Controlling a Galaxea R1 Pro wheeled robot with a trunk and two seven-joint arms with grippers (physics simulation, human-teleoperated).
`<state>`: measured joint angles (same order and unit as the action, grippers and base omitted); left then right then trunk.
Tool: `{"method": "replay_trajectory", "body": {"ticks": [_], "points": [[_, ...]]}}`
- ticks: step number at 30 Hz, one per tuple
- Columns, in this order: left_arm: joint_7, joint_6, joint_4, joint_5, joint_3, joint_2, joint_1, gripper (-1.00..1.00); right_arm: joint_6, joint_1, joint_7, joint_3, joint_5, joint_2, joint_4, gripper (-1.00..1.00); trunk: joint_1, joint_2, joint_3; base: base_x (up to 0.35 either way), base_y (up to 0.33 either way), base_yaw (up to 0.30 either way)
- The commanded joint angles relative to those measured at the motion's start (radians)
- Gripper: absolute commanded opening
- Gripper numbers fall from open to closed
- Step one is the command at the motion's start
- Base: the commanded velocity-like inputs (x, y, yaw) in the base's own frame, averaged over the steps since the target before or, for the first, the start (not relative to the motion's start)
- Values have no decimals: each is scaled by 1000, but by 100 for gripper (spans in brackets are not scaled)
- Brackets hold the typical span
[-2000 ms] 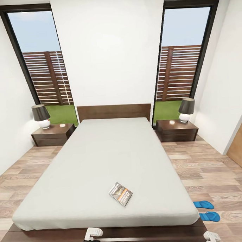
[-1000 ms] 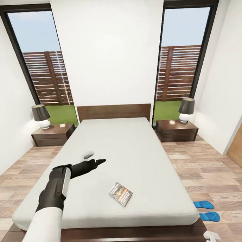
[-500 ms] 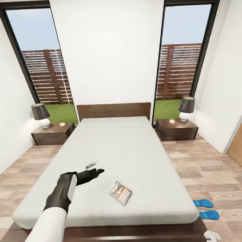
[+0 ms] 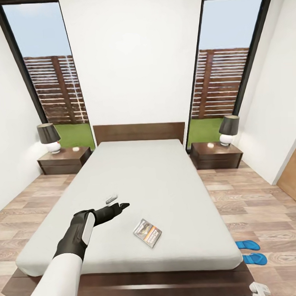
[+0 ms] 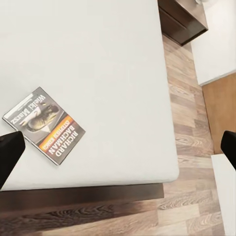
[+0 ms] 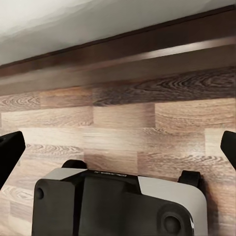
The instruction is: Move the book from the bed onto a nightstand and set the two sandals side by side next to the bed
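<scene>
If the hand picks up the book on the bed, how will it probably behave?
The book looks thin, so it is probably light and may bend. It lies flat on the soft mattress, so fingers may struggle to get under it. Its cover looks smooth, perhaps slippery.

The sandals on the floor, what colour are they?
The sandals are bright blue, seen best in the head view.

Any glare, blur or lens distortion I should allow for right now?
Head view: wide-angle, window frames lean outward; glossy glints on each nightstand top; book title too small to read. Left wrist view: book cover sharp, lettering legible. Right wrist view: bright streak along the bed frame.
</scene>
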<state>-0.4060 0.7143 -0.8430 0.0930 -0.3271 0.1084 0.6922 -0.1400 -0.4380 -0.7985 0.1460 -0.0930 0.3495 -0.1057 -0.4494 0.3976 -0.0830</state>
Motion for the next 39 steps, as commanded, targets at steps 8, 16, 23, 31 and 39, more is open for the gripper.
{"method": "replay_trajectory", "body": {"ticks": [8, 16, 23, 31, 39], "points": [[0, 9, -1, 10, -4, 1, 1, 100, -9, -1, 1, 1, -10, -1, 0, 100, -1, 2, -15, 0, 0, 0], [-1, 8, -1, 10, -4, 1, 1, 100, -9, -1, 4, 1, -10, -2, 0, 100, -1, 2, -28, 0, 0, 0], [-1, 10, -1, 11, -4, 2, 1, 100, -9, -1, 6, 1, -9, -3, 0, 100, -1, 2, -39, 0, 0, 0], [-1, 10, -1, 14, -4, 2, 1, 100, -8, -1, 7, 0, -8, -3, 0, 100, -1, 2, -51, 0, 0, 0], [-1, 10, -1, 14, -4, 2, 1, 100, -9, -1, 7, 1, -8, -3, 0, 100, -1, 2, -64, 0, 0, 0]]}}
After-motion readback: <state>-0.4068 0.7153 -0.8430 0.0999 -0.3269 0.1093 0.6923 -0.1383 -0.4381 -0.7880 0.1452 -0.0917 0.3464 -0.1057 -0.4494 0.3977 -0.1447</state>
